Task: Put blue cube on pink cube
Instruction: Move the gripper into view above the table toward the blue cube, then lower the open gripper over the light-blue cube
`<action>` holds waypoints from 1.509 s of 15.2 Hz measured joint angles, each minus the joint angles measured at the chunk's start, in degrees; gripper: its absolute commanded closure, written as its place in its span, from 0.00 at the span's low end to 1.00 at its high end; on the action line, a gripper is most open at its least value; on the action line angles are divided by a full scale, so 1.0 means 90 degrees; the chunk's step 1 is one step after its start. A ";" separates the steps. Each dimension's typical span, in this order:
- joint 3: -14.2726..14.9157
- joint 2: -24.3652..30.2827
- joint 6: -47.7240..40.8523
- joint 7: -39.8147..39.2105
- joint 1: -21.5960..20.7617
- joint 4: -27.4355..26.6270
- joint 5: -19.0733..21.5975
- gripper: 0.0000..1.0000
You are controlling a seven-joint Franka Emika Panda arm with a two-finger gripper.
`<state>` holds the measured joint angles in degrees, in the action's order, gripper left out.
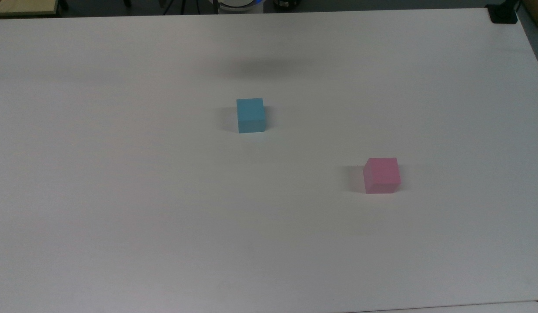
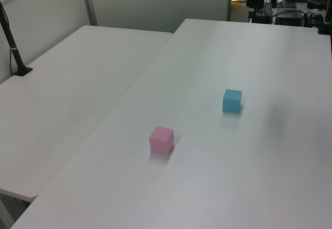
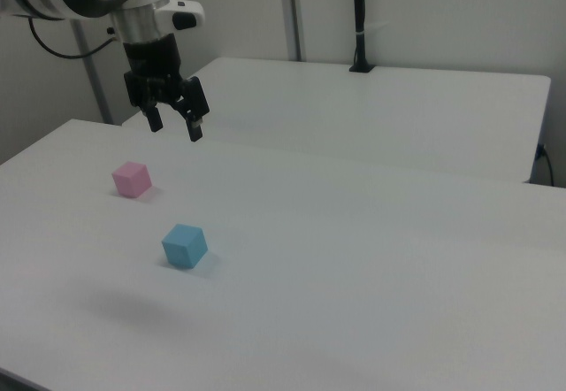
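The blue cube (image 1: 251, 115) (image 2: 232, 100) (image 3: 184, 246) rests on the white table, near the middle of the top view. The pink cube (image 1: 382, 175) (image 2: 161, 140) (image 3: 131, 179) sits apart from it, lower and to the top view's right. In the right view my gripper (image 3: 175, 129) hangs high above the table, behind and above both cubes. Its two black fingers (image 3: 195, 128) are spread open and hold nothing.
The white table (image 1: 121, 195) runs wide around both cubes. A second white table (image 2: 67, 84) adjoins it on the left view's left, with a black pole (image 3: 360, 19) clamped at its far edge. A black clamp (image 1: 503, 15) sits at the top view's upper right corner.
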<state>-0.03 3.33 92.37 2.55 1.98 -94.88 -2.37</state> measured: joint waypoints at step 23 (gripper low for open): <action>-0.0105 -0.0305 0.0060 0.0263 -0.0979 -0.0018 0.0004 0.00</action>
<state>-0.97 0.59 92.91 4.91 -6.84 -95.05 -2.33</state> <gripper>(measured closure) 0.000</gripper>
